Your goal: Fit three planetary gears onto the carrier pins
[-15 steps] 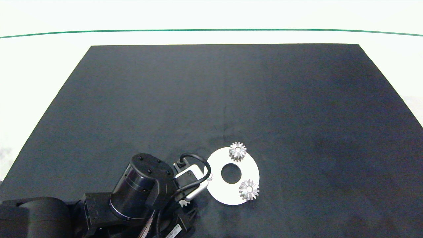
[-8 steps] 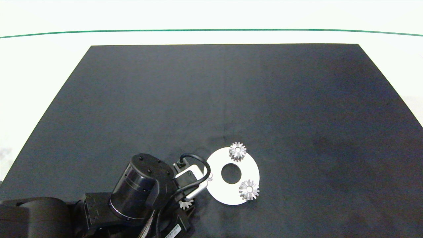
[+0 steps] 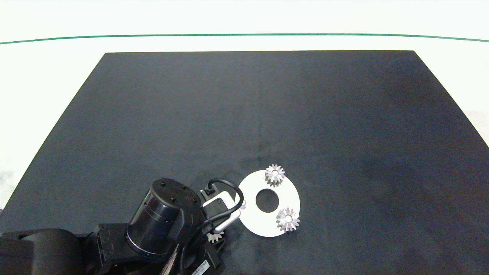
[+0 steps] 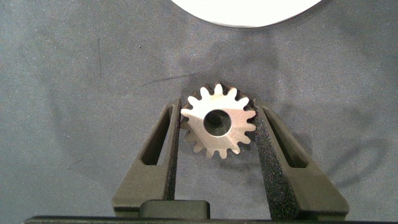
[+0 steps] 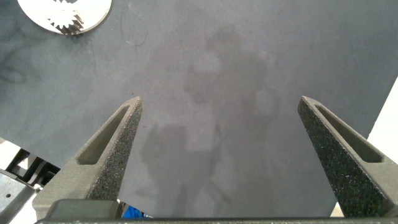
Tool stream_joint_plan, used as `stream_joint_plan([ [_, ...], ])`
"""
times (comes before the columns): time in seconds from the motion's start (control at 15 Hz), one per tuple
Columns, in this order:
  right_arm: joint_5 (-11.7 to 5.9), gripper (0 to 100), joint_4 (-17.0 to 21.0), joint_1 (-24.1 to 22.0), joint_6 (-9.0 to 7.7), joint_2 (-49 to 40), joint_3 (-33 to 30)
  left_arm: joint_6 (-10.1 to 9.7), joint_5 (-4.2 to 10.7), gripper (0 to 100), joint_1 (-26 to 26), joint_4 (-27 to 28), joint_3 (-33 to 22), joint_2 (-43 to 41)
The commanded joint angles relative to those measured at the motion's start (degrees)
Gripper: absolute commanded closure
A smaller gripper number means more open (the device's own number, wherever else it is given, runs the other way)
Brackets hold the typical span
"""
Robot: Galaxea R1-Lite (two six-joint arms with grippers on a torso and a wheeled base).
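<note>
The white carrier disc [image 3: 292, 193] lies flat on the black mat, and its edge shows in the left wrist view [image 4: 242, 12]. Two planetary gears sit on its carrier pins, one at the far side [image 3: 274, 175] and one at the near right [image 3: 287, 219]. A bare pin [image 3: 243, 205] peeks out beside the left wrist's cable. The third gear [image 4: 217, 121] lies just off the disc's near-left edge [image 3: 214, 237]. My left gripper [image 4: 219, 113] is shut on it, both fingers against its teeth. My right gripper [image 5: 219, 109] hangs open over bare mat, with nothing between its fingers.
The black mat [image 3: 344, 114] covers most of a white table, with a green line [image 3: 244, 34] along the far side. The disc with one gear [image 5: 62, 15] shows far off in the right wrist view. The right arm is outside the head view.
The left wrist has stayed in place. The disc and its two gears have not moved.
</note>
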Motion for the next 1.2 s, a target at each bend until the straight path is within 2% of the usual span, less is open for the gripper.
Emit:
stream_joint_plan([
  [0.07,-0.09,0,0.19,0.01,-0.10,0.02,0.00,0.12,0.12,81,-0.10,-0.08,-0.06,0.02],
  [0.6,-0.09,0,0.19,0.01,-0.10,-0.07,0.00,0.56,0.12,96,0.08,0.10,0.03,-1.21],
  [0.73,-0.09,0,0.19,0.01,-0.10,-0.07,0.00,0.91,0.12,96,-0.01,1.07,-1.11,-2.18],
  [0.87,-0.09,0,0.19,0.01,-0.10,-0.07,0.00,0.91,0.20,96,-0.19,4.23,-3.05,-3.68],
  [1.07,-0.09,0,0.19,0.01,-0.10,-0.15,0.00,0.91,0.38,96,-0.27,11.09,-9.38,-4.91],
  [1.2,-0.09,0,0.19,0.01,-0.10,-0.24,0.00,0.91,1.52,96,-1.07,14.34,-12.36,-4.99],
])
